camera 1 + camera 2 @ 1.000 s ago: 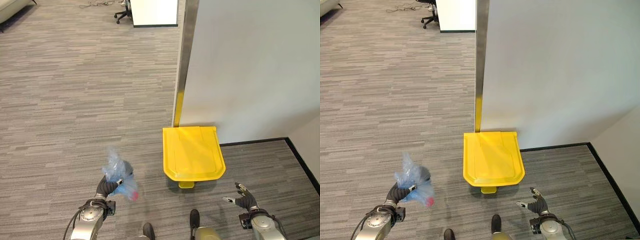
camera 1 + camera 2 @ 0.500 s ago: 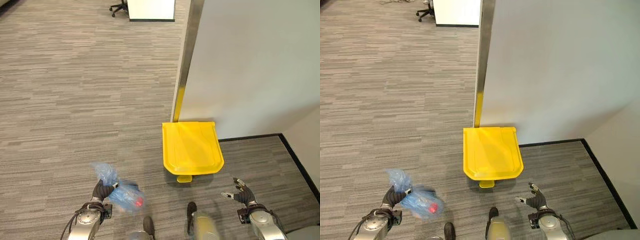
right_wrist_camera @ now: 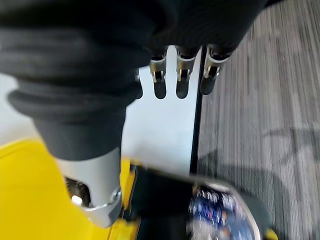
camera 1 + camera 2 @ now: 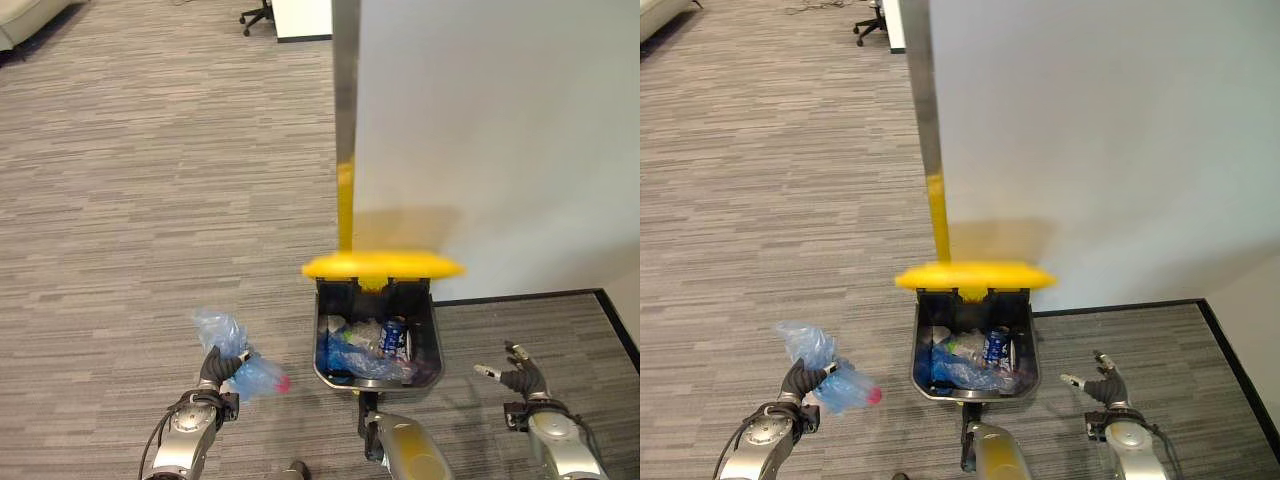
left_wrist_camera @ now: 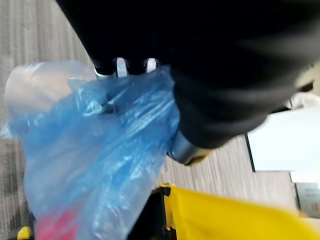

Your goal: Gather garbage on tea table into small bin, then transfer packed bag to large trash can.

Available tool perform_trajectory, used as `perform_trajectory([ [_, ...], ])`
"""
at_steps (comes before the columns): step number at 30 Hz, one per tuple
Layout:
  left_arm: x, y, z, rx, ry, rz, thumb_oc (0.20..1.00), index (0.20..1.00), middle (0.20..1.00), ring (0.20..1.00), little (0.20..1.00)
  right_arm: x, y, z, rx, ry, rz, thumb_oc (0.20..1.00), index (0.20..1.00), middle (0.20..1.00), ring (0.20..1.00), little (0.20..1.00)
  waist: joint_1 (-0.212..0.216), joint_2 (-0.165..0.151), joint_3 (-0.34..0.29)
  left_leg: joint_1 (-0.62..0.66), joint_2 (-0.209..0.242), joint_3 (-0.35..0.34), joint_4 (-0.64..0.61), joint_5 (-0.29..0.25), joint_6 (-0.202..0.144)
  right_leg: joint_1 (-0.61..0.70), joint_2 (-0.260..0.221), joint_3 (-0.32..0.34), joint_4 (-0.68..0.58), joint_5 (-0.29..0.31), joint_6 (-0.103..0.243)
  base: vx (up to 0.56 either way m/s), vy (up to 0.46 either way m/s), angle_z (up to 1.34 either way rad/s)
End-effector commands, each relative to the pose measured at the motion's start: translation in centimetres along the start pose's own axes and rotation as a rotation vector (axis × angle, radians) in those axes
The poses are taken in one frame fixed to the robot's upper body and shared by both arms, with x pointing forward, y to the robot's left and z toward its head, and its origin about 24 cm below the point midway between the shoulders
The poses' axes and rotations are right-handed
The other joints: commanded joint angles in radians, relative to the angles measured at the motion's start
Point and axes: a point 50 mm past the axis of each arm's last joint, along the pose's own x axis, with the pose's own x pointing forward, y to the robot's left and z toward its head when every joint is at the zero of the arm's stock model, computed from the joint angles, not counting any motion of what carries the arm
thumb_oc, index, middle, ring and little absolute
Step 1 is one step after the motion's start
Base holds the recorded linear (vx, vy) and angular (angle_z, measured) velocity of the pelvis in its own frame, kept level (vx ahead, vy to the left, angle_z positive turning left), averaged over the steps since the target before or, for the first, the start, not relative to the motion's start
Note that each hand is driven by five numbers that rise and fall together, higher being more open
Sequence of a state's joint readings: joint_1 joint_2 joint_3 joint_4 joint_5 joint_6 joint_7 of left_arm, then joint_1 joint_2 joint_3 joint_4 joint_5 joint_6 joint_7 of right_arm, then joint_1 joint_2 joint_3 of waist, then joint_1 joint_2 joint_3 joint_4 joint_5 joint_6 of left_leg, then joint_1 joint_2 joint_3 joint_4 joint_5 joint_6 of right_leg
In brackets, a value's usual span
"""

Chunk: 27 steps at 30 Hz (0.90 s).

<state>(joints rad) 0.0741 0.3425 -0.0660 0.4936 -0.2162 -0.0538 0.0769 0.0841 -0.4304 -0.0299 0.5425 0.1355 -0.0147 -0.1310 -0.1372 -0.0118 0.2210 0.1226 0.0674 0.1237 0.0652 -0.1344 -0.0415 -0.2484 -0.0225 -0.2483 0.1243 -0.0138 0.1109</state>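
Trash can lid now flipped up vs flat 0.5 s ago; rubbish visible inside. Left hand still clenched round blue bag, held left of can, above carpet. Right hand near right, fingers relaxed, holding nothing.

Office: grey carpet, swivel chair

grey striped carpet across the floor. pale wall at right with a metal corner strip, black skirting at its foot. office chair and white cabinet far off.
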Motion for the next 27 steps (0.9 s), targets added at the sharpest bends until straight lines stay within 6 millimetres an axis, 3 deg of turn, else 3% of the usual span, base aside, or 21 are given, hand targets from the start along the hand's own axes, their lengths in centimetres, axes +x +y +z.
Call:
perform_trajectory([
  [1, -0.2, 2.0, 1.5, 0.017, -0.097, 0.031, 0.2, 0.2, 0.2, 0.2, 0.2, 0.0, 1.2, 0.0, -0.005, -0.013, 0.034, 1.0, 1.0, 1.0, 1.0, 1.0, -0.003, -0.041, -0.058, 0.046, -0.146, 0.003, 0.021, -0.136, 0.05, -0.008, -0.058, 0.085, -0.149, 0.168, 0.046, -0.03, 0.002, -0.2],
  [6, -0.1, 1.1, 1.8, 0.053, -0.106, -0.027, 0.2, 0.2, 0.2, 0.2, 0.2, 0.3, 3.8, 0.9, -0.096, -0.037, 0.162, 1.0, 1.0, 1.0, 1.0, 1.0, 0.013, -0.041, -0.049, 0.039, -0.157, 0.0, 0.007, -0.13, 0.062, -0.028, -0.065, 0.102, -0.142, 0.177, 0.051, -0.02, 0.015, -0.13],
  [12, 0.3, -0.1, 3.0, 0.091, -0.152, -0.091, 0.2, 0.2, 0.2, 0.2, 0.2, 0.6, 7.3, 4.3, -0.141, -0.164, 0.3, 1.0, 1.0, 1.0, 1.0, 1.0, 0.035, -0.028, -0.023, 0.008, -0.168, -0.019, 0.026, -0.134, 0.067, -0.057, -0.088, 0.099, -0.129, 0.18, 0.047, -0.01, 0.008, 0.06],
  [19, 1.5, -1.9, 6.7, 0.11, -0.278, -0.153, 0.2, 0.2, 0.2, 0.2, 0.2, 1.0, 11.0, 12.7, -0.206, -0.439, 0.392, 1.0, 1.0, 1.0, 1.0, 1.0, 0.079, -0.026, 0.031, -0.099, -0.181, -0.032, 0.101, -0.14, 0.066, -0.117, -0.118, 0.09, -0.108, 0.184, 0.041, -0.05, -0.018, 0.2],
  [23, 2.1, -2.7, 8.9, 0.114, -0.352, -0.178, 0.2, 0.2, 0.2, 0.2, 0.2, 1.3, 10.3, 16.6, -0.187, -0.552, 0.347, 1.0, 1.0, 1.0, 1.0, 1.0, 0.085, -0.033, 0.055, -0.137, -0.178, -0.024, 0.123, -0.139, 0.063, -0.144, -0.129, 0.089, -0.098, 0.189, 0.039, -0.04, -0.031, 0.2],
  [27, 1.8, -2.5, 8.5, 0.119, -0.341, -0.177, 0.2, 0.2, 0.2, 0.2, 0.2, 1.2, 9.2, 16.8, -0.155, -0.564, 0.306, 1.0, 1.0, 1.0, 1.0, 1.0, 0.08, -0.041, 0.046, -0.127, -0.176, -0.015, 0.12, -0.145, 0.066, -0.139, -0.124, 0.093, -0.1, 0.192, 0.043, 0.02, -0.013, 0.0],
])
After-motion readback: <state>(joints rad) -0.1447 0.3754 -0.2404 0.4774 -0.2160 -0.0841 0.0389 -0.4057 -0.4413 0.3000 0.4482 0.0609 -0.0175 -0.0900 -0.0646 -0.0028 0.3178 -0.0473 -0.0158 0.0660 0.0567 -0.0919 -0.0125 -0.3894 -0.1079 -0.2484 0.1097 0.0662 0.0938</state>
